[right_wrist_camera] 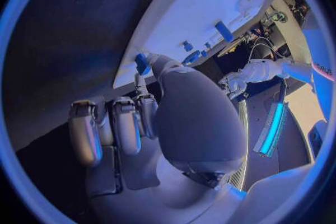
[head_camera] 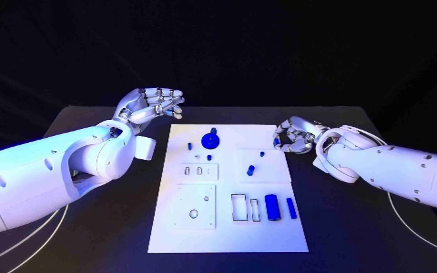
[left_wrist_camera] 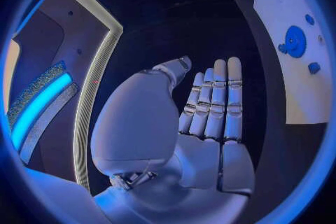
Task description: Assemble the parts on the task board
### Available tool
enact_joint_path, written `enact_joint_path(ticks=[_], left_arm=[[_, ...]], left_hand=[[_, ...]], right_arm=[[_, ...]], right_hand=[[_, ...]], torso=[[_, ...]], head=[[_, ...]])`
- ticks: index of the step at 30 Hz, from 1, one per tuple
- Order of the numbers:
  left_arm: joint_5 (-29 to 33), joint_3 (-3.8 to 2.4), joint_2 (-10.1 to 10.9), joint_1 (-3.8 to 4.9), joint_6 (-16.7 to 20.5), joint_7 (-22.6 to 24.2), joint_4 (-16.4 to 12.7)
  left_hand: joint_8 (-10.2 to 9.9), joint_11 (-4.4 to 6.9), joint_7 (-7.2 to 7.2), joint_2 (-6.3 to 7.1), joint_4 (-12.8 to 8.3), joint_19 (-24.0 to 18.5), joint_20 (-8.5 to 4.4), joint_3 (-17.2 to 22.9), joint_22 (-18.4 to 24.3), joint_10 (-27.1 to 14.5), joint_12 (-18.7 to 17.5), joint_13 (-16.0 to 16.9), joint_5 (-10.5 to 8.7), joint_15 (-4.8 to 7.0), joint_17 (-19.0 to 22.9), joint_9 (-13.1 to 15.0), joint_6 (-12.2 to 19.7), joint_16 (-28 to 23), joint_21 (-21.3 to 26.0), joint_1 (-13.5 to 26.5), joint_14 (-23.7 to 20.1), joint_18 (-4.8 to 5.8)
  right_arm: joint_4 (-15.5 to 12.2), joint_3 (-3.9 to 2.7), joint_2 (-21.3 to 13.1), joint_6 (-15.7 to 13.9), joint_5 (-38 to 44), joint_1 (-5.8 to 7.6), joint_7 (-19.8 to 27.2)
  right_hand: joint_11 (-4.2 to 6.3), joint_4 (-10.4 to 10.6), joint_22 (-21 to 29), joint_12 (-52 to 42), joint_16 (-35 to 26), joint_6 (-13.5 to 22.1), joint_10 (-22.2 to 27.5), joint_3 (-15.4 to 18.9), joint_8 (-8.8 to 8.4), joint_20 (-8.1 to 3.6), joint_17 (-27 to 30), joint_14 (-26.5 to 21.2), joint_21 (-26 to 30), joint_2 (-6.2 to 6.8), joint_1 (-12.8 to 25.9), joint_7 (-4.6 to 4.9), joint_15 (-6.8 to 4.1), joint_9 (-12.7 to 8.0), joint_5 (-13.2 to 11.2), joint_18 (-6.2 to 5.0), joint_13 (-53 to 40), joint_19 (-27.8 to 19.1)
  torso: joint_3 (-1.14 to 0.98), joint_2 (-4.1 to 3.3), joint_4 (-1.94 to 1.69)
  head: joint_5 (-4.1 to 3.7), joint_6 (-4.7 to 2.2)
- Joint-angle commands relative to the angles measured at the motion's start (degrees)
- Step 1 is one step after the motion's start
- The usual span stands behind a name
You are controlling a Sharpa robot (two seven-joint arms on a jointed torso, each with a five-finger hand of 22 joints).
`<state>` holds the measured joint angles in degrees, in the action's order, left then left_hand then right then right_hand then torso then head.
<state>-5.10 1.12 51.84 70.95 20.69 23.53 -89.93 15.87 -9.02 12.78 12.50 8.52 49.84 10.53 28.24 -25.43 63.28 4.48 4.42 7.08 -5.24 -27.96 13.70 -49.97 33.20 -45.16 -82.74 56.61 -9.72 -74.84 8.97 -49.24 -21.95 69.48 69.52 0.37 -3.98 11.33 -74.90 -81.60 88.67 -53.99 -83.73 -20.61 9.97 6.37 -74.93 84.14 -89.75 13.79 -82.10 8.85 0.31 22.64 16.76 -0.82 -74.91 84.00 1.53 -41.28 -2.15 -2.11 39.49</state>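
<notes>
The white task board [head_camera: 228,235] lies in the middle of the table. On it are a blue round disc [head_camera: 209,140], several small blue pegs such as one at mid-board [head_camera: 251,170], a blue cylinder [head_camera: 270,206] and a blue bar [head_camera: 292,208]. My right hand [head_camera: 293,135] hovers at the board's far right edge, fingers curled, pinching a small blue part [head_camera: 276,140] at its thumb tip [right_wrist_camera: 142,63]. My left hand [head_camera: 150,105] is raised beyond the board's far left corner, palm bare and fingers straight [left_wrist_camera: 213,106], holding nothing.
Two raised white plates [head_camera: 199,170] [head_camera: 196,206] with cut-outs sit on the board's left half. Empty rectangular slots [head_camera: 239,206] lie beside the cylinder. Bare black table [head_camera: 364,235] surrounds the board. The blue disc [left_wrist_camera: 294,42] also appears in the left wrist view.
</notes>
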Motion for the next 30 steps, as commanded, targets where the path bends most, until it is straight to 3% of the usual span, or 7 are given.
enact_joint_path(ticks=[1,12,13,24,30], left_arm=[[0.2,-0.03,-0.1,0.02,-0.7,0.3,-0.1],[0.2,-0.03,0.0,0.02,-0.7,0.2,-0.1],[0.2,-0.03,0.0,0.02,-0.7,0.2,0.0],[0.2,-0.03,0.1,0.02,-0.7,0.2,0.2],[0.2,-0.03,0.1,0.02,-0.7,0.1,0.4]], left_hand=[[0.2,-0.01,0.05,-0.41,-0.2,-0.4,0.02,0.0,-0.1,-0.3,0.1,0.1,-0.28,-0.06,-0.1,0.0,0.5,0.3,-0.1,-0.2,-0.4,-0.68],[0.2,-0.01,0.05,-0.41,-0.2,-0.4,0.02,0.0,-0.1,-0.3,0.1,0.1,-0.28,-0.06,-0.1,0.0,0.5,0.3,-0.1,-0.2,-0.4,-0.68],[0.2,-0.01,0.05,-0.41,-0.2,-0.4,0.02,0.0,-0.1,-0.3,0.1,0.1,-0.28,-0.06,-0.1,0.0,0.5,0.3,-0.1,-0.2,-0.4,-0.68],[0.2,0.0,0.04,-0.44,-0.2,-0.5,0.02,0.1,-0.2,-0.3,0.1,0.1,-0.31,-0.05,-0.1,0.1,0.5,0.3,-0.3,-0.2,-0.4,-0.68],[0.2,-0.04,0.1,-0.38,-0.2,-0.7,0.04,0.1,-0.3,-0.3,0.1,0.1,-0.46,-0.09,-0.1,0.1,0.5,0.4,-0.5,0.1,-0.4,-0.66]], right_arm=[[0.1,0.02,0.1,0.6,0.5,-0.07,0.5],[0.3,0.02,0.2,0.3,1.0,-0.1,-0.6],[0.3,0.02,0.2,0.2,1.1,-0.1,-0.7],[-0.8,0.0,0.3,-4.9,1.2,-0.11,-1.7],[-3.6,-0.12,-0.3,-6.1,0.7,0.45,-4.2]], right_hand=[[0.01,0.0,-15.1,-0.4,0.2,-0.3,-0.3,-0.6,0.3,-0.15,-11.3,5.0,-0.3,-0.25,0.3,-0.05,-0.35,0.0,-0.1,0.82,-8.4,6.0],[1.63,-1.4,-15.1,-1.1,0.3,-4.8,-1.1,-4.7,3.05,-1.38,-11.5,5.1,-0.3,-2.17,1.0,-1.9,-1.72,1.1,-1.1,0.82,-8.9,6.0],[1.79,-1.7,-15.1,-1.1,0.2,-4.9,-1.1,-5.4,3.32,-1.61,-11.5,5.1,-0.3,-2.29,1.1,-2.14,-1.92,1.2,-4.7,0.82,-9.0,6.0],[1.86,-2.0,-15.1,-1.1,0.2,-4.6,-1.1,-6.5,3.48,-1.76,-11.3,5.0,-0.3,-2.37,1.9,-2.1,-2.0,1.3,-4.3,0.82,-8.9,6.0],[1.93,-3.0,-15.1,-0.1,0.0,-4.4,-0.6,-8.8,3.94,-1.87,-10.9,5.0,-0.3,-2.92,2.8,-2.13,-2.08,1.7,-1.8,0.82,-8.2,6.0]], torso=[[0.0,-0.06,-0.05],[-0.04,-0.05,-0.05],[-0.04,-0.05,-0.05],[-0.06,-0.04,-0.03],[0.0,0.15,0.0]], head=[[-0.07,-0.09],[-0.11,0.08],[-0.11,0.08],[-0.08,-0.12],[-0.1,-0.02]])
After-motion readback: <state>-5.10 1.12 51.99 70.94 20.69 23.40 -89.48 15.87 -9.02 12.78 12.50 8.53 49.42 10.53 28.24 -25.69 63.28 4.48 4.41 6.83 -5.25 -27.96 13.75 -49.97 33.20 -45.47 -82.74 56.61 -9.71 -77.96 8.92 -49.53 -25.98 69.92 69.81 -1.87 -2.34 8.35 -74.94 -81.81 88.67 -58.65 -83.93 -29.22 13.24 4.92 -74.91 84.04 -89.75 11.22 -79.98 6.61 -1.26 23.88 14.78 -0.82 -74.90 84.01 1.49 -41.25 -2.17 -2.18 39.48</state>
